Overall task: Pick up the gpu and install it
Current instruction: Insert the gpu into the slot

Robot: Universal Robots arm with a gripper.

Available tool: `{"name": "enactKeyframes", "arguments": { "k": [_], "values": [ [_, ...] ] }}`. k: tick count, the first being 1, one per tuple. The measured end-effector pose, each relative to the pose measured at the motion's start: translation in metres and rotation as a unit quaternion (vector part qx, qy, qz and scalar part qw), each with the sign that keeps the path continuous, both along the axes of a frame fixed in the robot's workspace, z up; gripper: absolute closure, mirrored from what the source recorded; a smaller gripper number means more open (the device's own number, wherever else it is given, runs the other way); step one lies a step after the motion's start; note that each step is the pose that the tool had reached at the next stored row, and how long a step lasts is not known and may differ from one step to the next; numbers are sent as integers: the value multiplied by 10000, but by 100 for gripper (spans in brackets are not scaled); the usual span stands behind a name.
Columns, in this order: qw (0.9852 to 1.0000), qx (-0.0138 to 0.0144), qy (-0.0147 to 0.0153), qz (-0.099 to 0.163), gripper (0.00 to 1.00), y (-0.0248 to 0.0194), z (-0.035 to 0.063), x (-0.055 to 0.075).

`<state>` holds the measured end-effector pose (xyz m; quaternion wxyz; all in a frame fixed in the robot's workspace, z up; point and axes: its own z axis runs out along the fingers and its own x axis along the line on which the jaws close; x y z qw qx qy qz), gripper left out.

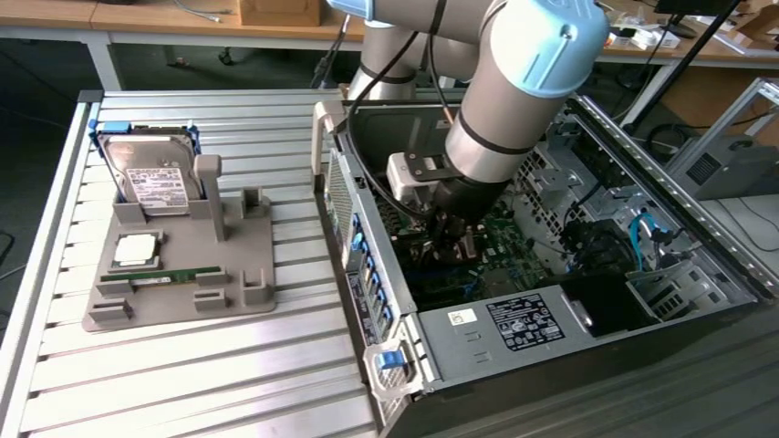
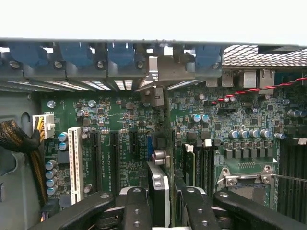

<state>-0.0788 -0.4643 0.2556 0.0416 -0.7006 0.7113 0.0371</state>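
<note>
Wrist view, nearest first: the two black fingers (image 2: 136, 206) of the gripper (image 2: 163, 194) stand partly closed inside the open dark metal computer case (image 1: 700, 224), clamped from both sides on the gpu (image 2: 166, 124), a thin dark circuit card seen edge-on. The card runs away from the jaws toward the case's rear wall, upright on its edge over the green motherboard (image 2: 124, 120) that lines the case floor, and its silvery metal end bracket (image 2: 153, 72) sits close under a row of blue plastic latches (image 2: 120, 52) along that wall. Whether the card's lower edge is seated in a slot cannot be told. Beside it on the board lie two black expansion slots (image 2: 96, 153) and a long white slot (image 2: 74, 163); on its other side is the silver-framed processor socket (image 2: 244, 179). In the exterior view the grey arm with pale blue caps (image 1: 512, 100) reaches down into the case, its gripper (image 1: 448, 233) low among the boards. Outside the case, on the exterior view's left, a grey moulded parts tray (image 1: 244, 274) holds a boxy silver hard drive with a white label (image 1: 152, 178), a square processor chip (image 1: 134, 248) and a slim green memory stick (image 1: 171, 274), all on a slatted aluminium table (image 1: 182, 383).
</note>
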Motion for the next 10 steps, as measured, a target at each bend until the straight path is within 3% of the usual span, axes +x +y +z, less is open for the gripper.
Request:
{"name": "enactKeyframes", "arguments": {
  "k": [4, 10],
  "values": [
    [10000, 1, -1, 0, 70, 0, 31, 1],
    [10000, -56, 0, 0, 70, -2, 72, 0]
  ]
}}
